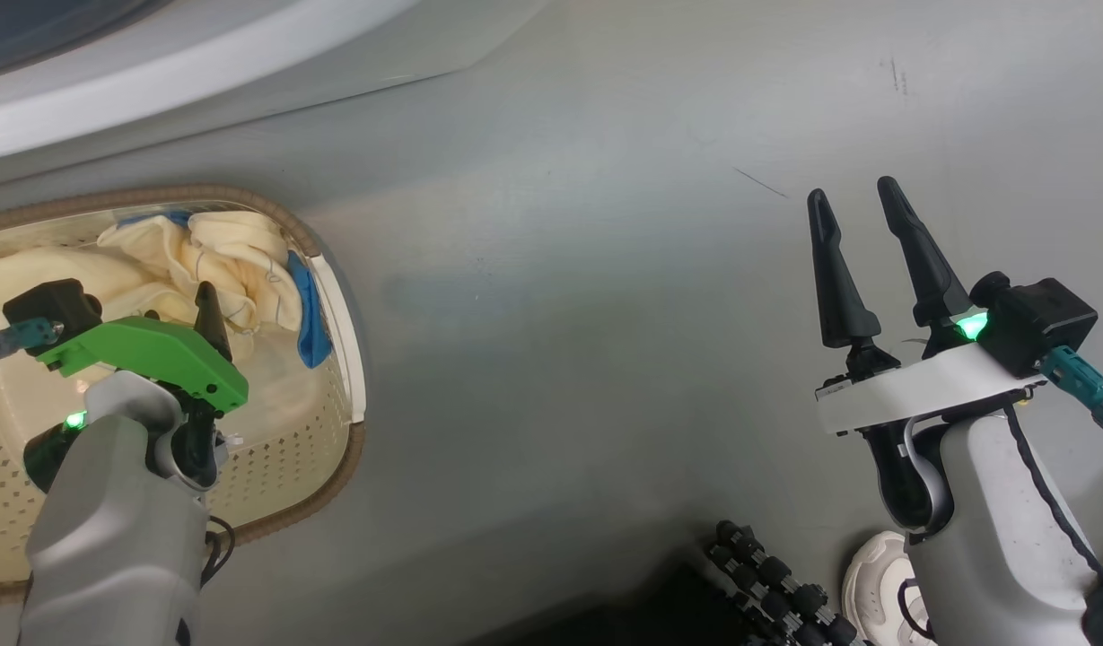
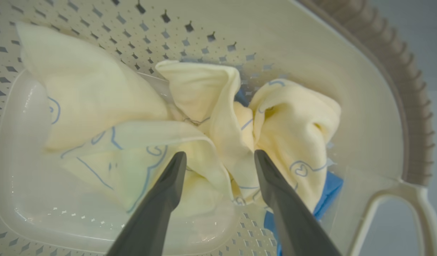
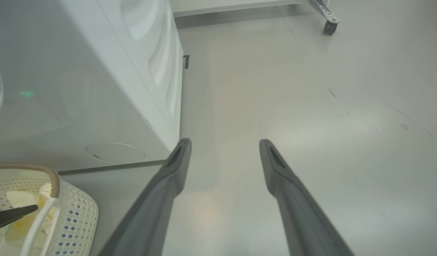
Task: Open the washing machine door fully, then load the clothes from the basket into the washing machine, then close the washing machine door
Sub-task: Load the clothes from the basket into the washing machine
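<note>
A: Left gripper (image 2: pixel 220 154)?
B: Fingers spread wide, gripped nothing; tips were right at the clothes (image 2: pixel 97 99) in the basket (image 2: pixel 350 92), contact unclear.
A: Right gripper (image 3: pixel 224 142)?
B: Also wide, empty, over the floor (image 3: pixel 310 106). Basket sat just beside the washing machine (image 3: pixel 79 89).

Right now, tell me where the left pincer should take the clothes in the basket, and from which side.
Grip the raised central fold of the clothes, coming down at a slant from the near side into the basket. That ridge stands proud of the heap and lines up between the fingers of the open left pincer, so a pinch there should likely hold.
</note>
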Motion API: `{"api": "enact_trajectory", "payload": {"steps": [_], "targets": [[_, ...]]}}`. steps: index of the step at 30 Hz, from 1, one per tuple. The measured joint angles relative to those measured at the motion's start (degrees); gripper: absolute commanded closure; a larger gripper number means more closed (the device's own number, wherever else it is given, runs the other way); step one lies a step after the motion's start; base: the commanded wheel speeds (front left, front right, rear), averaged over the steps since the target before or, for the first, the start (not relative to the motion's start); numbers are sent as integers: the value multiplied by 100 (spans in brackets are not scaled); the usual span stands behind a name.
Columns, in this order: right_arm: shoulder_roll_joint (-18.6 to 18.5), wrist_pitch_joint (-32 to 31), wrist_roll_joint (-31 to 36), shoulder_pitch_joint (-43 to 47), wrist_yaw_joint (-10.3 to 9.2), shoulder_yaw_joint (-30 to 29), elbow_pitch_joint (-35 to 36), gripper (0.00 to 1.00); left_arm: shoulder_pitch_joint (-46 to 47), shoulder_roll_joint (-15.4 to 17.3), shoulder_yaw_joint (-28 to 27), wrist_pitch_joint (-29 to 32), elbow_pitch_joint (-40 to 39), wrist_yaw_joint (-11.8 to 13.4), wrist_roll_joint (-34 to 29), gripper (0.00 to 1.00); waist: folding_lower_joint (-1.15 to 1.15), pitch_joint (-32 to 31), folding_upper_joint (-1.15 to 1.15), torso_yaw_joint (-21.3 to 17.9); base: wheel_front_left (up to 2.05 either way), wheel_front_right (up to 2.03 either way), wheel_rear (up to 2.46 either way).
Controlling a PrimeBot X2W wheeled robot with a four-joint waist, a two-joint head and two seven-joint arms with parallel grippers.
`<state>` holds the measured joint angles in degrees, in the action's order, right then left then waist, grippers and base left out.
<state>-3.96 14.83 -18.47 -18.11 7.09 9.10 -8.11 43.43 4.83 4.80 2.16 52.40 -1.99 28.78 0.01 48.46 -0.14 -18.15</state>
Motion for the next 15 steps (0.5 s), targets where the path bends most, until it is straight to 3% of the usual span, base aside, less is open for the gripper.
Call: {"api": "enact_trajectory", "payload": {"steps": [15], "targets": [[-14,0,33,-38,0,55,14,0,423,-56,-3,-177,405,-92,32,0,0,192,0,13,0,0,0]]}}
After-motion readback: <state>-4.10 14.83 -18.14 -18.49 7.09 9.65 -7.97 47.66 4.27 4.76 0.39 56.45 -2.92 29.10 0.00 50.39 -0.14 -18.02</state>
